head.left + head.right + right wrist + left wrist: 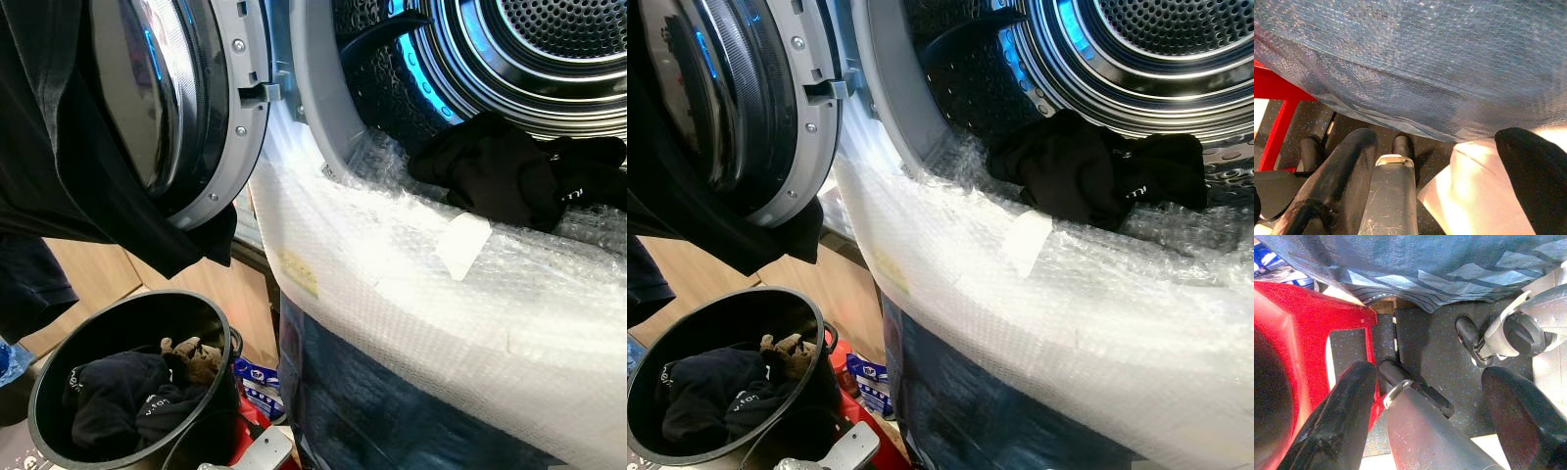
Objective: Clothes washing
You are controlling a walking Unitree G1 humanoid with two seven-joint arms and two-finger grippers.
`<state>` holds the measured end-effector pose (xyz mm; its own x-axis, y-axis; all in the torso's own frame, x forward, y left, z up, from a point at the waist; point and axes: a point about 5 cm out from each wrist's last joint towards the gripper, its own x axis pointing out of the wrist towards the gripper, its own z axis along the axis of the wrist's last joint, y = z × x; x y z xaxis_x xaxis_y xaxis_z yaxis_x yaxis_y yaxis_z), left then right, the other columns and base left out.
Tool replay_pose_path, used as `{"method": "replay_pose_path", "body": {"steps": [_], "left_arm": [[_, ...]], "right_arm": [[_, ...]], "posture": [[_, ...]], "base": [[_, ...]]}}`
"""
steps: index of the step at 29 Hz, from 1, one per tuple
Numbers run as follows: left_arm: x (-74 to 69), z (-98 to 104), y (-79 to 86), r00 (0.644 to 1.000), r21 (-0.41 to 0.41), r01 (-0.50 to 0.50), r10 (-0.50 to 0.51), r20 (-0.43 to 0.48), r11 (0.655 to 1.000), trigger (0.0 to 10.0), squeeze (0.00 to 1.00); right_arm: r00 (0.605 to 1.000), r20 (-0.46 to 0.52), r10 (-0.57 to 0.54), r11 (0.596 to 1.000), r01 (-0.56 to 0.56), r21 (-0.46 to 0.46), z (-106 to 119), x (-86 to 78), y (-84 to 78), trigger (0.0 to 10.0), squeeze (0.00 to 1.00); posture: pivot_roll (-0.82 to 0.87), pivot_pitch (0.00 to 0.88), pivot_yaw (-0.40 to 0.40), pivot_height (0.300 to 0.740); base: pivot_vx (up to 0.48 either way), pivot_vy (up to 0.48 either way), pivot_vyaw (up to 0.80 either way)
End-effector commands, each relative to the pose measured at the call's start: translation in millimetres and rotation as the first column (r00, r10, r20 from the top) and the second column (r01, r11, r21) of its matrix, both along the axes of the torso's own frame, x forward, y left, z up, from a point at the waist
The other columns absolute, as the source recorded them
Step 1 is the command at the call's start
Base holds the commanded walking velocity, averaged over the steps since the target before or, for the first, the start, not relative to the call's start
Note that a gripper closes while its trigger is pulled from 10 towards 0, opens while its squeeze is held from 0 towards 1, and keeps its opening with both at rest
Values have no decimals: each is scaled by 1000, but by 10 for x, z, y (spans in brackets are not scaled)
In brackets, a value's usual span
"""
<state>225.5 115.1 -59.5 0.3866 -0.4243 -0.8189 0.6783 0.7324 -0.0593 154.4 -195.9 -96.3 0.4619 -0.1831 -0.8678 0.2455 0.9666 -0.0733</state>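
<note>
Head view puts the washer drum (549, 49) as my landmark; its door (186, 98) stands swung wide, so loading is free; a black garment (509, 171) lies across the drum's lower lip, long axis along the rim, half inside, probably mid-load; more dark clothes (118, 397) wait in the black bucket (49, 382) below the door; left gripper (1430, 421) and right gripper (1444, 181) hang low, both spread, grasping nothing.
</note>
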Motion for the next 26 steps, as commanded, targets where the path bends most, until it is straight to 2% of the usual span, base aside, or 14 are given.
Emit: {"method": "replay_pose_path", "body": {"steps": [1, 7, 8, 12, 13, 14, 15, 20, 22, 23, 25, 26], "left_arm": [[-59, -39, 44, 1000, 5, -7, 7, -22, 1000, 10000, 0], [-42, -25, 30, 1000, -11, -16, 16, -2, 1000, 10000, 0], [-2, 6, 12, 999, -31, -11, 12, 33, 999, 10000, 0], [37, 50, -41, 998, -83, 5, 0, 59, 997, 10000, 0], [62, 103, -106, 997, -163, 44, -32, 76, 986, 10000, 0], [84, 131, -129, 995, -188, 53, -37, 89, 981, 10000, 0], [155, 213, -192, 988, -235, 89, -57, 141, 968, 10000, 0], [231, 361, -337, 970, -332, 183, -116, 211, 925, 10000, 0], [238, 381, -354, 967, -339, 199, -127, 222, 920, 10000, 0], [255, 439, -380, 955, -360, 240, -151, 256, 902, 10000, 0], [289, 622, -420, 937, -446, 273, -131, 323, 852, 10000, 0], [289, 622, -420, 937, -446, 273, -131, 323, 852, 10000, 0]], "right_arm": [[1000, -1, 8, 1000, -8, 4, -5, -7, 19, 10000, 0], [1000, 1, 12, 1000, -12, 11, -4, -1, 20, 10000, 0], [1000, 3, 9, 1000, -9, 17, -3, 4, 28, 10000, 0], [1000, 3, 17, 1000, -17, 17, 0, 18, 47, 10000, 0], [1000, 4, 20, 1000, -20, 19, 1, 26, 60, 10000, 0], [1000, 4, 21, 1000, -21, 21, 1, 29, 66, 10000, 0], [1000, 3, 26, 999, -26, 23, 1, 33, 79, 10000, 0], [999, 0, 48, 999, -48, 26, 0, 36, 89, 10000, 0], [999, 0, 48, 999, -48, 25, 0, 35, 88, 10000, 0], [999, -2, 48, 999, -48, 20, -1, 30, 83, 10000, 0], [999, -5, 45, 999, -45, 17, -4, 16, 66, 10000, 0], [999, -5, 45, 999, -45, 17, -4, 16, 66, 10000, 0]], "posture": [[50, 0, 40, 740], [54, 0, 41, 740], [64, 0, 52, 740], [69, 0, 57, 740], [71, 0, 56, 740], [71, 0, 56, 740], [81, 0, 54, 740], [86, 0, 54, 740], [82, 0, 57, 740], [76, 0, 60, 740], [72, 0, 66, 740], [72, 0, 66, 740]], "base": [[0, 0, 0], [0, 0, 0], [0, 0, 0], [0, 0, 0], [0, 0, 0], [0, 0, 0], [0, 0, 0], [0, 0, 0], [0, 0, 0], [0, 0, 0], [0, 0, 0], [0, 0, 0]]}}
